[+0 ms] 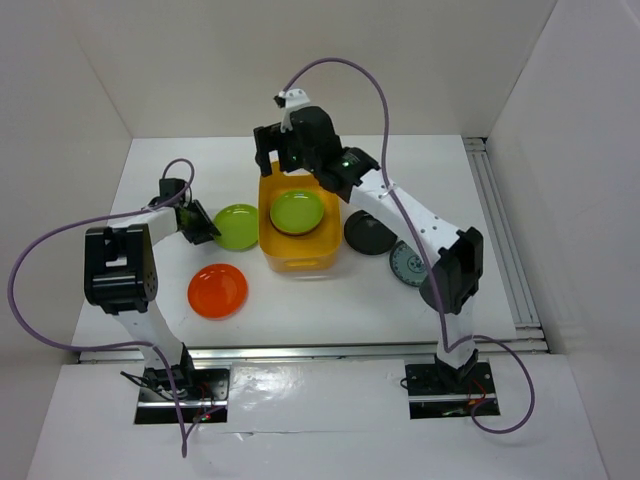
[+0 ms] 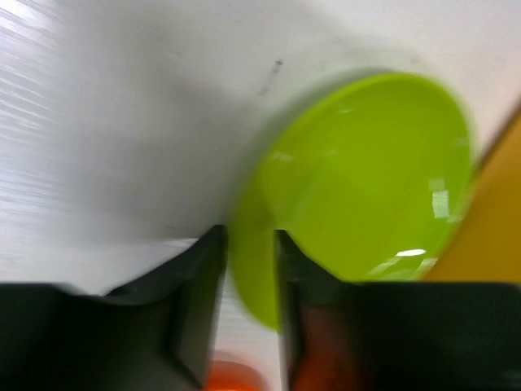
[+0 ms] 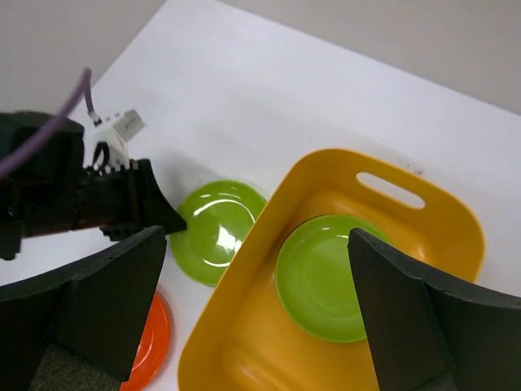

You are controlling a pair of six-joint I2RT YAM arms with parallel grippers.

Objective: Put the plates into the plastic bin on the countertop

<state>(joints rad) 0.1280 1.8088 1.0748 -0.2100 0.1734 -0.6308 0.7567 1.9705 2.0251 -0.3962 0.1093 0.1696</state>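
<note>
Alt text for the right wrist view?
The open right gripper hangs over a yellow-orange plastic bin holding a green plate. A second green plate lies on the countertop left of it, the left gripper at its rim; an orange plate shows bottom left.

Plain white walls (image 1: 300, 60) stand on three sides — a white board (image 1: 320, 425) lies nearest.

Left wrist view blurred; left claw (image 2: 248, 238) grip on lime plate (image 2: 366, 179) unclear. Patterned plate (image 1: 404, 264) half under arm (image 1: 425, 225).
</note>
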